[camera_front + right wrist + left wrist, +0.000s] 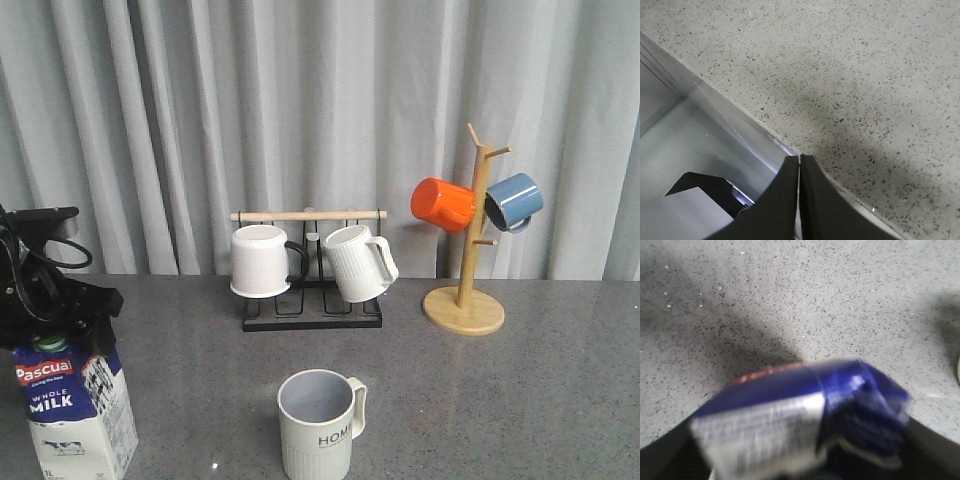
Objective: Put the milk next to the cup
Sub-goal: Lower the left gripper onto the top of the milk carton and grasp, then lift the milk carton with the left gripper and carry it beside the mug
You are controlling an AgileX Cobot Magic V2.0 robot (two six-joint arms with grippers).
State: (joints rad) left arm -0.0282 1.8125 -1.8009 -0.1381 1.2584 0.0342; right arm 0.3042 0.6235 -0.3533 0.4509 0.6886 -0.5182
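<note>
Left pincer (62,325) is closing on the top of the milk (78,410) at the table's (520,400) left, well apart from the cup (318,422); carry it upright and set it just beside the cup without knocking it.

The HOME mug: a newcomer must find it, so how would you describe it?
Start at the black rack holding two white mugs at the table's back. Straight in front of it, alone near the front edge, stands a pale ribbed mug. Only it bears dark "HOME" lettering.

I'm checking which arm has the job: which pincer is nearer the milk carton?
Left. The left pincer is closing on the top of the milk carton; the right pincer hangs shut over the table's edge, no carton in its view.
</note>
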